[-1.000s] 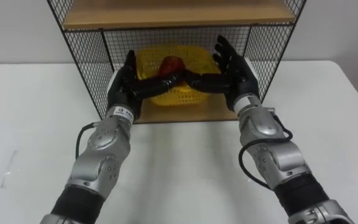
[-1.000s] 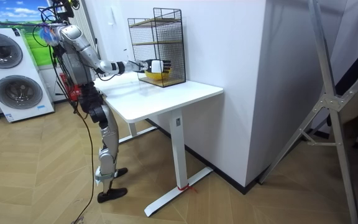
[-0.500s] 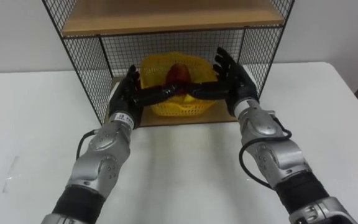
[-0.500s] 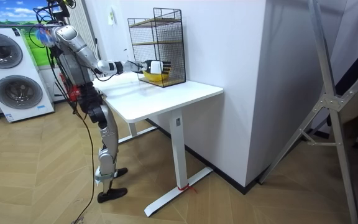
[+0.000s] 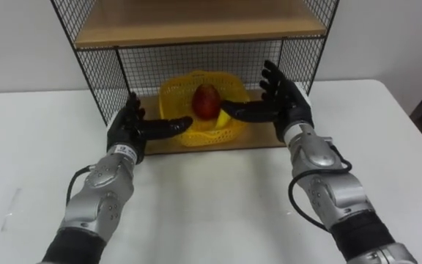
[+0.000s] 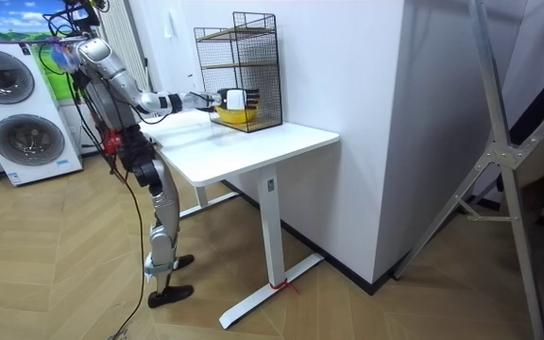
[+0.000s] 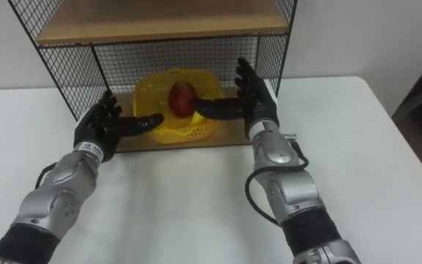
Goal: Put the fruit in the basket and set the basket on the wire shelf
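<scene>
I stand at the edge of a white table (image 5: 211,205), both arms stretched forward over its bare top. My left hand (image 5: 129,129) is at the front left corner of the wire shelf (image 5: 100,72), fingers straight and spread, thumb pointing inward at the yellow basket (image 5: 173,91). My right hand (image 5: 286,103) is at the shelf's front right, just as open, with its thumb reaching in across the basket's right side. Neither hand grips anything.

The basket sits on the shelf's lower wooden board (image 5: 258,139), between my hands, with the red fruit (image 5: 206,101) upright inside it. Above it is a second wooden board (image 5: 196,22), and black mesh closes the sides and back. A white wall (image 6: 348,94) stands behind the shelf.

In the room view, the table is on a wooden floor (image 6: 348,312), a washing machine (image 6: 26,118) is at that view's left, and a grey metal frame (image 6: 508,161) at its right.

I cannot tell whether my thumb tips touch the basket or sit just short of it. A paler yellow patch under my right thumb may be more fruit or only basket. The shelf's top is cut off in the eye views.
</scene>
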You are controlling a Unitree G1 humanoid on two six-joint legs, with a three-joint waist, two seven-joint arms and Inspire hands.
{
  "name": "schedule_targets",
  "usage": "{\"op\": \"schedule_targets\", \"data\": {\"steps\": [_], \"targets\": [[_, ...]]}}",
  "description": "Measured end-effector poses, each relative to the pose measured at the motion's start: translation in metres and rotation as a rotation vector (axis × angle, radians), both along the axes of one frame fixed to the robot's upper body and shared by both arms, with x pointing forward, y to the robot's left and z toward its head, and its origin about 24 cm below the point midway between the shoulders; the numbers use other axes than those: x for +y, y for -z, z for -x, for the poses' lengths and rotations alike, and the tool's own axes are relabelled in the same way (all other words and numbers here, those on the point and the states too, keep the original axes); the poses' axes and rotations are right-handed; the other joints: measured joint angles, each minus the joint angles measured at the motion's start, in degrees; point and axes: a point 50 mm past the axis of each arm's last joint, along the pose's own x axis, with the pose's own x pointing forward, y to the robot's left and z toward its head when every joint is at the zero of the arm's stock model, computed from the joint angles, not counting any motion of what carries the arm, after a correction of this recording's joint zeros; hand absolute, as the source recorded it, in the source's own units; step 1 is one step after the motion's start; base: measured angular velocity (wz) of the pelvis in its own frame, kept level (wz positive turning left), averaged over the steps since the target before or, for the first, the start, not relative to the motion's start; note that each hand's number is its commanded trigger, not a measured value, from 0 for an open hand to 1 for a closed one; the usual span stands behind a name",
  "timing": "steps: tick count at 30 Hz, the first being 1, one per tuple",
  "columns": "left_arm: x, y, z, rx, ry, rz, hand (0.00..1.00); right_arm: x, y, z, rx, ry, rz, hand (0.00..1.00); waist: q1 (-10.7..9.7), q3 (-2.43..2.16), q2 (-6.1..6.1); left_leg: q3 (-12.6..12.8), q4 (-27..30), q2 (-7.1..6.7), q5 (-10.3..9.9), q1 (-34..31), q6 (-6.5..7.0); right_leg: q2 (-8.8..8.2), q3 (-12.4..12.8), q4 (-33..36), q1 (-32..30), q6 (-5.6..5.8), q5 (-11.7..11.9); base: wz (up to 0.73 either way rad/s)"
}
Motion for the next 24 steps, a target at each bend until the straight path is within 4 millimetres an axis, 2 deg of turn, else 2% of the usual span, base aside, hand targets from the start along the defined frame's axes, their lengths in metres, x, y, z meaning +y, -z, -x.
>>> {"op": "schedule_targets", "data": {"steps": [2, 4, 9, 14, 18, 24], "targets": [[0.002, -0.003, 0.0, -0.018, -0.005, -0.016, 0.0, -0.001, -0.001, 0.0, -0.007, -0.001, 0.0, 0.0, -0.1, -0.18, 0.28, 0.0, -0.3, -0.01, 0.0, 0.5, 0.0, -0.01, 0.0, 0.0, 0.4, -0.01, 0.0, 0.0], [0.005, -0.009, 0.007, -0.064, -0.002, -0.05, 0.0, -0.004, -0.001, 0.007, -0.022, -0.007, -0.016, 0.0, 0.0, -0.6, 0.48, 0.1, -1.2, -0.04, 0.0, 1.3, -0.03, 0.05, 0.6, 0.0, 0.8, 0.02, 0.0, 0.0], [0.012, -0.022, 0.017, -0.143, -0.012, -0.083, 0.0, -0.015, -0.001, 0.018, -0.038, 0.003, -0.018, 0.0, 0.1, -0.61, 0.58, 0.4, -2.1, -0.04, 0.4, 2.2, -0.2, 0.04, 0.7, 0.0, 1.2, 0.0, 0.1, -0.04], [0.016, -0.023, 0.022, -0.152, -0.026, -0.079, 0.0, -0.021, 0.001, 0.029, -0.046, 0.005, -0.006, 0.0, 0.2, -0.58, 0.55, 0.4, -3.2, -0.08, 0.9, 2.8, -0.39, 0.02, 0.7, 0.0, 1.1, 0.0, 0.1, 0.0], [0.023, -0.025, 0.03, -0.178, -0.055, -0.074, 0.0, -0.023, 0.0, 0.036, -0.07, 0.001, 0.052, 0.0, 0.3, -0.49, 0.47, 0.4, -3.3, -0.08, 0.9, 2.9, -0.4, 0.04, 0.7, 0.0, 1.1, 0.0, 0.1, 0.0], [0.024, -0.036, 0.041, -0.251, -0.047, -0.063, 0.0, -0.024, -0.008, 0.05, -0.13, -0.006, 0.064, 0.0, 0.5, 0.31, -0.55, 0.3, -3.4, -0.08, 0.9, 2.2, -0.4, 0.0, 0.4, -0.1, 0.7, 0.0, 0.1, 0.0]]}}
